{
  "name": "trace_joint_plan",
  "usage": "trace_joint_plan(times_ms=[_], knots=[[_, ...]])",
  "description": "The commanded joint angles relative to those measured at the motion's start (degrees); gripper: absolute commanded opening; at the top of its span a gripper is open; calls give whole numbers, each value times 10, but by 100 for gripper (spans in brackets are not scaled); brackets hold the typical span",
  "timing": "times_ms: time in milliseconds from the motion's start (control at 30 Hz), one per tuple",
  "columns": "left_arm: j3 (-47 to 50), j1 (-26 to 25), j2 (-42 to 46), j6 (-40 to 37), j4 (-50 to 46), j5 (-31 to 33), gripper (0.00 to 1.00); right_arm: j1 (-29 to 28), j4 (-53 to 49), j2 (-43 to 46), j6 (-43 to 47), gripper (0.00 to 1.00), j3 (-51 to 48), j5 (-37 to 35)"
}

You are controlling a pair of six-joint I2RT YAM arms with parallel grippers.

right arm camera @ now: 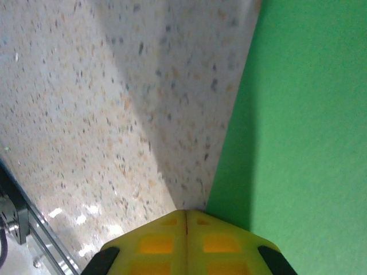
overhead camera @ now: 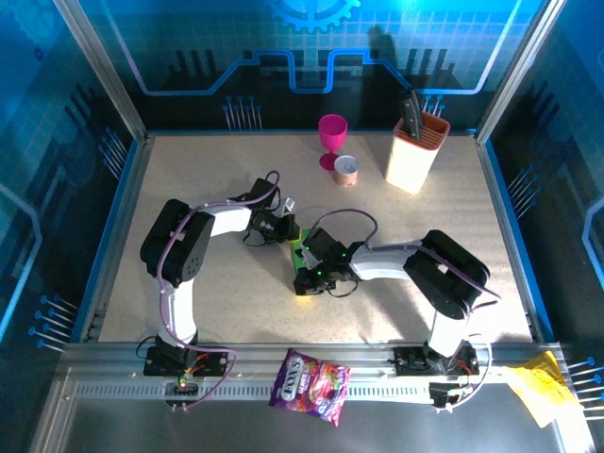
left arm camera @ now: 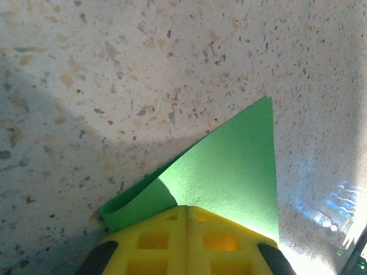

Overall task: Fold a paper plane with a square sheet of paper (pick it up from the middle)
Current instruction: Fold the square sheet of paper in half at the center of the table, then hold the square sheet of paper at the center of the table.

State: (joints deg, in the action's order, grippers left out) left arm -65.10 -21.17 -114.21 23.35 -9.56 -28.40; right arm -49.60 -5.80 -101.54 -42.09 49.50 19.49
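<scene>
looks like a robot lab cell: speckled table [overhead camera: 217, 170] fenced by aluminium rails [overhead camera: 99, 71], blue circuit-print panels [overhead camera: 189, 38] at twelve o'clock.

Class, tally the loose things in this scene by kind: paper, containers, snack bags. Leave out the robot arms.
Paper: 2 (green sheet, yellow paper)
Containers: 3 (pink goblet, can, utensil holder)
Snack bags: 1 (purple bag)
Total: 6

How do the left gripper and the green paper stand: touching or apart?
Touching. In the left wrist view the green paper runs straight into the shut tips of the left gripper, no gap.
</scene>
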Motion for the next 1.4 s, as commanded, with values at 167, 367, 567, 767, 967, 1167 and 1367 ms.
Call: trace_joint_plan(times_ms=[167, 367, 567, 767, 967, 1167, 1367], knots=[[7, 1, -32, -19, -36, 23, 0, -14, -174, 83, 22, 0, -7, 13], [3, 1, -30, -18, -36, 23, 0, 15, -205, 107, 34, 0, 57, 16], [8, 0, -29, -15, -34, 22, 0, 33, -174, 13, 35, 0, 136, 31], [15, 1, -25, -13, -32, 22, 0, 38, -114, -62, 12, 0, 137, 27], [17, 1, -23, -10, -28, 18, 0, 45, -80, -74, -4, 0, 91, 26], [7, 1, -2, 19, -17, -5, 0, 46, -57, -80, -13, 0, 61, 36], [36, 2, 65, 101, 38, -33, 2, 46, -47, -80, -21, 0, 46, 34]])
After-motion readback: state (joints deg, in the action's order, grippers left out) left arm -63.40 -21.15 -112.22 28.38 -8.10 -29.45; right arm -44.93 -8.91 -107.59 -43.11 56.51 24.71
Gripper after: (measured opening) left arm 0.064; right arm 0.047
